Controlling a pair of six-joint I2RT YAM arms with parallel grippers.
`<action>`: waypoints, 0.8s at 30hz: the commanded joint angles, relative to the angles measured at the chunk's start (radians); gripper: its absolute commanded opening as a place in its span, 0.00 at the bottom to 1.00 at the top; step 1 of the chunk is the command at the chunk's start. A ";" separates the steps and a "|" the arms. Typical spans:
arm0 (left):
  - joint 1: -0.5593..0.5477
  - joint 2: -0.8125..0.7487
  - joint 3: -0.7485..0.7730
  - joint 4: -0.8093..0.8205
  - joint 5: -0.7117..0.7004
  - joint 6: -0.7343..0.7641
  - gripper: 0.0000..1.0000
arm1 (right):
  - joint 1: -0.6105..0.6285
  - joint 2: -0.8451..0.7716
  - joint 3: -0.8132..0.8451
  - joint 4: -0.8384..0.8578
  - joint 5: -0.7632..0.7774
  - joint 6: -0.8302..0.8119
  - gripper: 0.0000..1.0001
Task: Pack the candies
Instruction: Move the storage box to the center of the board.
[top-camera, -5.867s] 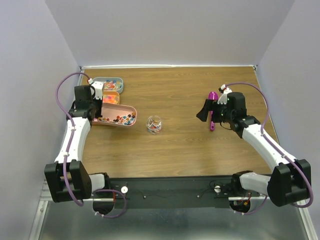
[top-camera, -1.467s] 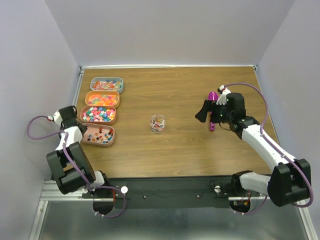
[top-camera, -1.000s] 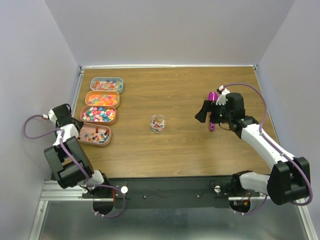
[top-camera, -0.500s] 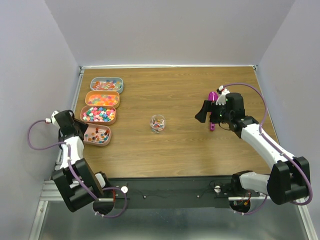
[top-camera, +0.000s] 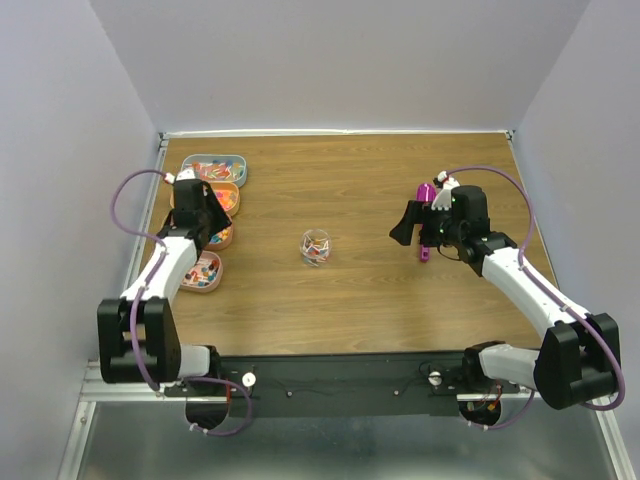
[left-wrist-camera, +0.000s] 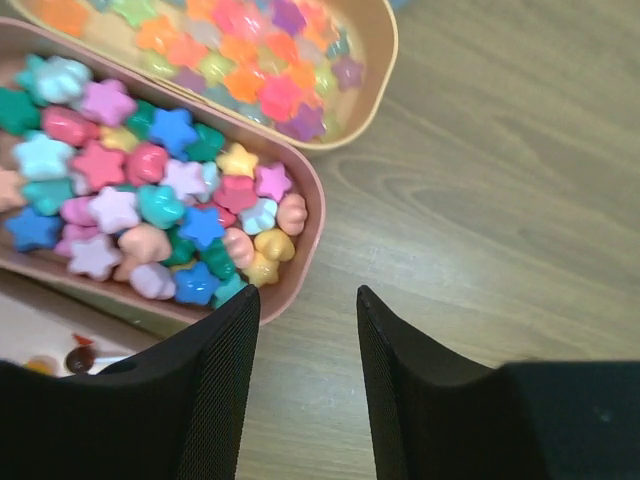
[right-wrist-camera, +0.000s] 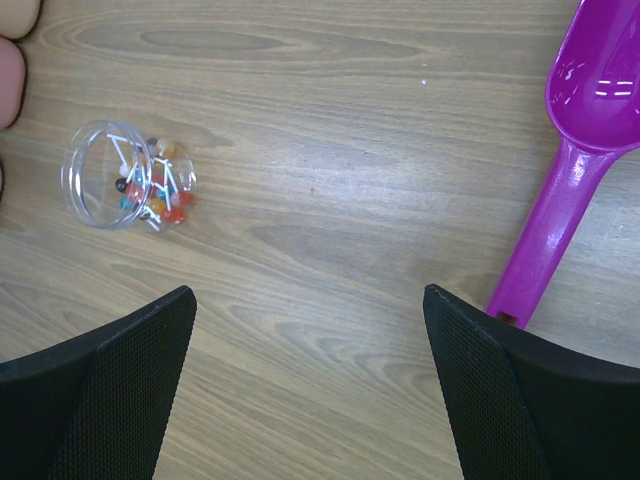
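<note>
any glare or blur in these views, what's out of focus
Left wrist: star candies sharp, sweets in the upper tray softer and glossy, left tool dark along the bottom. Right wrist: white glare streaks on the scoop, glints on the jar, wood grain sharp. Top external: even light, faint shadows, sweets too small to resolve.

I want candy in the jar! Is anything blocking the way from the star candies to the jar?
No. Only bare table lies between the star candies and the jar. Nothing blocks the left gripper either.
</note>
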 joint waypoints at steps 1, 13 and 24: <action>-0.083 0.137 0.065 -0.038 -0.061 0.088 0.52 | 0.007 0.008 -0.012 0.019 0.001 -0.006 1.00; -0.143 0.349 0.151 -0.032 -0.087 0.105 0.52 | 0.006 0.013 -0.014 0.019 0.001 -0.007 1.00; -0.312 0.477 0.333 -0.058 -0.063 0.075 0.49 | 0.007 0.013 -0.014 0.019 0.006 -0.009 1.00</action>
